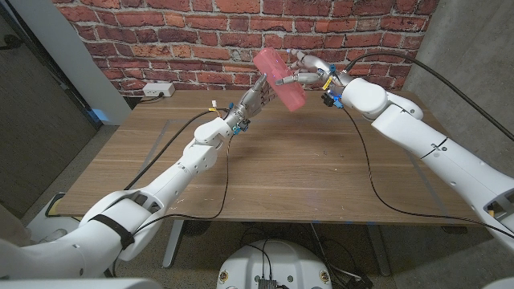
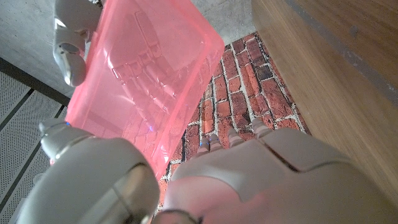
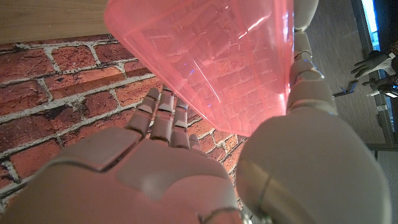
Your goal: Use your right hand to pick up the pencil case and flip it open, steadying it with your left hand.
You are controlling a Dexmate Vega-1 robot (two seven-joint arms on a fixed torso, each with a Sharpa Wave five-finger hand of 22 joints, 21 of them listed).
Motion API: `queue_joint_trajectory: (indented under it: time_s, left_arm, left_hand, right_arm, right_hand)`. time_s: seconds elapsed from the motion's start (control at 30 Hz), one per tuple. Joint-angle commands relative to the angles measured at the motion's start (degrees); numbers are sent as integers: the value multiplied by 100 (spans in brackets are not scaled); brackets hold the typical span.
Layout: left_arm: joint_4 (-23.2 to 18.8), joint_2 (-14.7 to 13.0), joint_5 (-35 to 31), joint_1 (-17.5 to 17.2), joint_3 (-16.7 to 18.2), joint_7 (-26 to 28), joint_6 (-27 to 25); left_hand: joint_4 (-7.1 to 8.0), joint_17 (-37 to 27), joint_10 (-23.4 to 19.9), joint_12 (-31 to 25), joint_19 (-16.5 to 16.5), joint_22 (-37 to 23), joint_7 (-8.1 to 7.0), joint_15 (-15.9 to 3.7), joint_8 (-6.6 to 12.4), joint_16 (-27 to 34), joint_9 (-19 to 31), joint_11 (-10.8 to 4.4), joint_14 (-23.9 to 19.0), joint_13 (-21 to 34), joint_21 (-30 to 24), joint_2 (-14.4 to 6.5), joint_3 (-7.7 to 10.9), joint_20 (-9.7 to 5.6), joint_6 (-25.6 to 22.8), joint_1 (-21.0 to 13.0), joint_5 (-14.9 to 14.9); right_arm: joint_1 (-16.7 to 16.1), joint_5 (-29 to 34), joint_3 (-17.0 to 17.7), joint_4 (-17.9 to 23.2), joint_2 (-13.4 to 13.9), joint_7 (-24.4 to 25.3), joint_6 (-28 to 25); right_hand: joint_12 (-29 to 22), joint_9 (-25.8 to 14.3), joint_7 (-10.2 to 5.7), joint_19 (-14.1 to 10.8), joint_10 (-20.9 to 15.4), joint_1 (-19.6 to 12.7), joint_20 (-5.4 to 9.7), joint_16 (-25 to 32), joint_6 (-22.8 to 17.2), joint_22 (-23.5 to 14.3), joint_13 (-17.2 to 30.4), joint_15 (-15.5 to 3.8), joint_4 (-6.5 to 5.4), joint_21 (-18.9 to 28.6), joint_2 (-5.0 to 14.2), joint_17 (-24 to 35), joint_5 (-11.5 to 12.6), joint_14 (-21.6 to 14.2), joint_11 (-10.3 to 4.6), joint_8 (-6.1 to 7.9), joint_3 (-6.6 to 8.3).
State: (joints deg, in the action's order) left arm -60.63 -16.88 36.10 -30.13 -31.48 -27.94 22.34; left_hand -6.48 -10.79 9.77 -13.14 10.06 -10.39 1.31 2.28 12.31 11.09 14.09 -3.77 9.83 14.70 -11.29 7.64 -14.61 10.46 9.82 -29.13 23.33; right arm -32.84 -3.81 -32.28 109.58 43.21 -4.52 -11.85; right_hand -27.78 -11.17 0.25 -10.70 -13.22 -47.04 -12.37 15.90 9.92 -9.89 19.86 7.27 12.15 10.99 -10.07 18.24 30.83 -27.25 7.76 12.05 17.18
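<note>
This looks like a robotics lab or test room, not a home. A plain wooden surface on metal legs stands against a red brick wall, which reads as facing or wallpaper behind both raised hands. Well to the left of the left hand, at the foot of the wall, a white power strip lies on the surface. Black cables trail loose across the wood below the right hand. Grey panels close off the room out past the left arm, and another grey panel stands behind the right arm.
</note>
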Motion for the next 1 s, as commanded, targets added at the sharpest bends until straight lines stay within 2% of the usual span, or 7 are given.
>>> queue_joint_trajectory:
  time_s: [0.03,0.23,0.5,0.8,1.0]
  left_arm:
    - [54,45,89,38,0,-223,53]
    - [-24,19,93,25,-6,-259,30]
    - [-35,-20,102,0,3,-261,-14]
    - [-40,46,144,-55,63,-115,42]
    - [0,62,152,-32,48,-185,60]
  left_hand:
    - [0,-27,281,-61,721,-14,-75,17,34,22,33,-20,1429,28,-26,-41,-64,32,1404,-113,50]
    - [-5,-26,231,-104,692,-13,-80,10,84,36,48,-17,1395,45,-35,-59,-99,36,1309,-159,73]
    - [0,-26,160,-150,626,-14,-112,4,161,67,59,-28,1308,60,-56,-76,-137,18,1129,-183,90]
    - [9,-28,117,-186,579,-17,-113,-22,68,97,78,-68,1205,81,-64,-106,-181,-9,1394,-218,110]
    - [11,-31,87,-203,566,-18,-128,-29,74,101,88,-100,1184,89,-67,-117,-192,-10,1399,-229,115]
  right_arm:
    - [74,44,-100,-177,-88,-64,41]
    - [72,38,-67,-292,-135,26,42]
    - [-39,-32,69,-270,-103,181,77]
    - [-69,-80,68,-233,-52,91,245]
    - [-52,-70,41,-242,-57,42,291]
  right_hand:
    - [-60,2,-33,-25,-1053,-1386,-8,13,35,-12,20,-1726,-319,-2,1416,20,26,-1011,-1049,11,309]
    - [-90,2,-44,-57,-1109,-1413,2,11,-17,-12,28,-1745,-308,9,1421,24,41,-1026,-1081,24,326]
    - [-201,3,-100,-193,-1322,-1564,36,99,-218,-11,54,-1852,-253,45,1454,104,52,-1162,-1230,70,346]
    - [-232,4,-107,-217,-1371,-1601,66,102,-246,-10,68,-1858,-257,41,1455,128,64,-1168,-1285,62,352]
    - [-243,6,-115,-226,-1380,-1617,59,100,-269,-9,75,-1857,-262,38,1454,139,68,-1171,-1276,59,355]
